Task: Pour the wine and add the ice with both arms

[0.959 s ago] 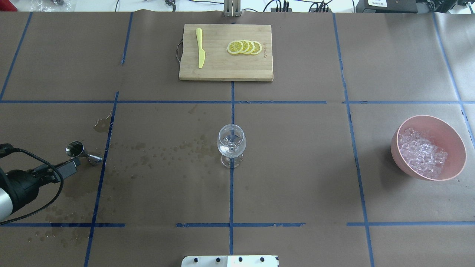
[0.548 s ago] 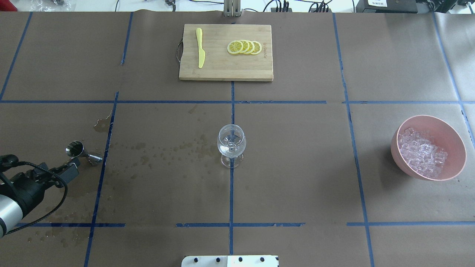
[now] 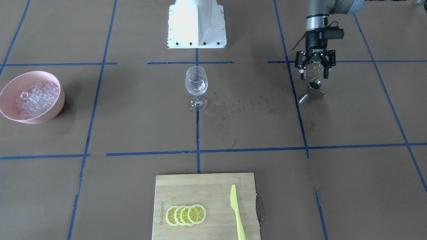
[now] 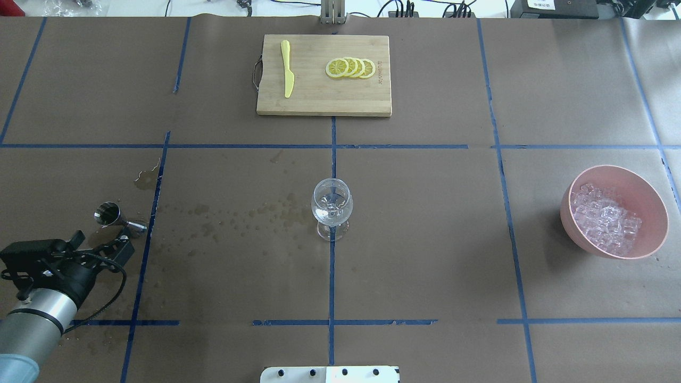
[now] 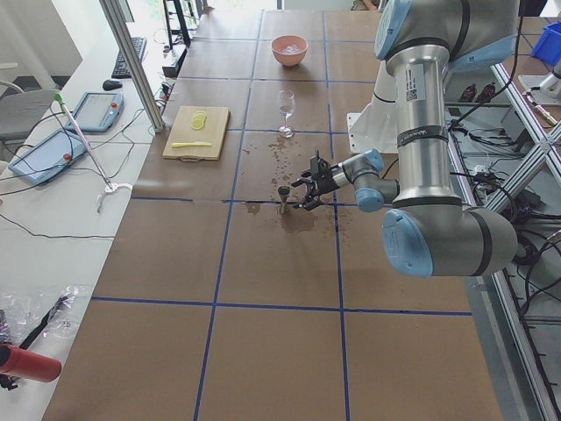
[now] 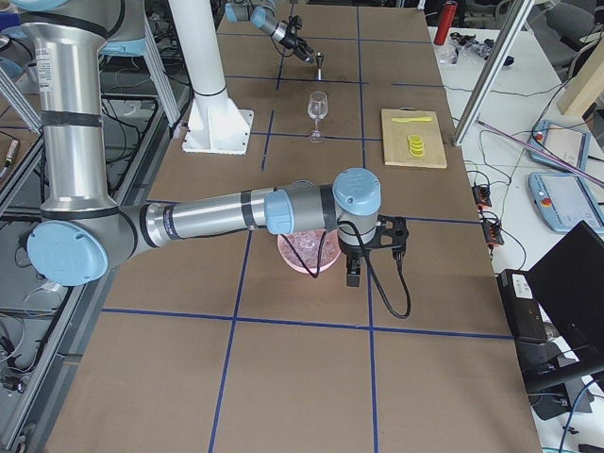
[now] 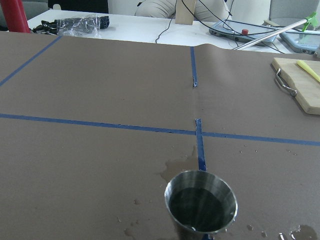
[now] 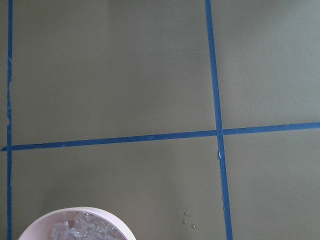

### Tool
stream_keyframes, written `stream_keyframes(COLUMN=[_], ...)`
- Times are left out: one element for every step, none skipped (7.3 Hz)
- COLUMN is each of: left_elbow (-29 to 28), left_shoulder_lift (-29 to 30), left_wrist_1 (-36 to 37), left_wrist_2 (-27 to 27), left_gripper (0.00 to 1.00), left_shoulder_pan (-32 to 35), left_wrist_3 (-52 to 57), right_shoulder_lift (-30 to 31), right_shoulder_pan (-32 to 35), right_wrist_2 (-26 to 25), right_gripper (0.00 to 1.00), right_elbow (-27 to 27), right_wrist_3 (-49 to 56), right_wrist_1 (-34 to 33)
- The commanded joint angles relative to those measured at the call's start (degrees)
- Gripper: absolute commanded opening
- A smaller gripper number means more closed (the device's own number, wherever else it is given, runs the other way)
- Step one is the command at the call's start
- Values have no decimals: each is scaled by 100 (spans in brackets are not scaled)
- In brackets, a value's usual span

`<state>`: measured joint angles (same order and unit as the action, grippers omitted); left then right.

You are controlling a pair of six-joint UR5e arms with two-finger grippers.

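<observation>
The wine glass (image 4: 331, 205) stands upright at the table's middle, with a little clear wine (image 4: 326, 214) in its bottom. It also shows in the front view (image 3: 196, 83). A steel jigger (image 4: 109, 214) stands at the left, also seen in the front view (image 3: 312, 91) and the left wrist view (image 7: 200, 202). My left gripper (image 3: 314, 71) is open and empty, just in front of the jigger, apart from it (image 4: 101, 243). The ice (image 4: 606, 221) lies heaped in a pink bowl (image 4: 646, 189) at the right. My right gripper (image 6: 359, 269) hangs above that bowl; I cannot tell whether it is open or shut.
A wooden cutting board (image 4: 319, 101) at the far middle holds several lemon slices (image 4: 351, 67) and a yellow knife (image 4: 287, 69). Wet spots (image 4: 239, 215) mark the paper between jigger and glass. The white base block (image 3: 196, 23) sits at the near edge.
My left gripper has lowered toward the jigger and its wrist has turned. The jigger, glass and bowl have not moved.
</observation>
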<state>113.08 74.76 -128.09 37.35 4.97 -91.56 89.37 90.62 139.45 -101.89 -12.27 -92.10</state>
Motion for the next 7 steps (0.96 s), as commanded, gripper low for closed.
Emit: stream_keyframes(left_elbow=[-714, -821, -857, -875, -927, -997, -1068], left_shoulder_lift=[678, 680, 680, 680, 689, 732, 811], left_wrist_1=[205, 205, 205, 205, 205, 205, 205], left_wrist_2=[-420, -569, -597, -641, -746, -929, -940], left_gripper=[100, 100, 100, 99, 99, 99, 99], left_shoulder_pan=[-5, 4, 12, 21, 21, 13, 12], left_wrist_3=[7, 7, 7, 7, 7, -2, -11], right_shoulder_lift=[-7, -7, -16, -16, -16, -16, -16], right_shoulder_pan=[0, 0, 0, 0, 0, 0, 0], right_wrist_2=[3, 3, 3, 3, 3, 3, 3], right_gripper=[100, 100, 100, 100, 100, 100, 100], right_elbow=[-24, -24, -24, -24, -24, -24, -24], right_wrist_3=[-3, -12, -12, -21, -21, -21, -21], right_wrist_1=[-1, -1, -1, -1, -1, -1, -10])
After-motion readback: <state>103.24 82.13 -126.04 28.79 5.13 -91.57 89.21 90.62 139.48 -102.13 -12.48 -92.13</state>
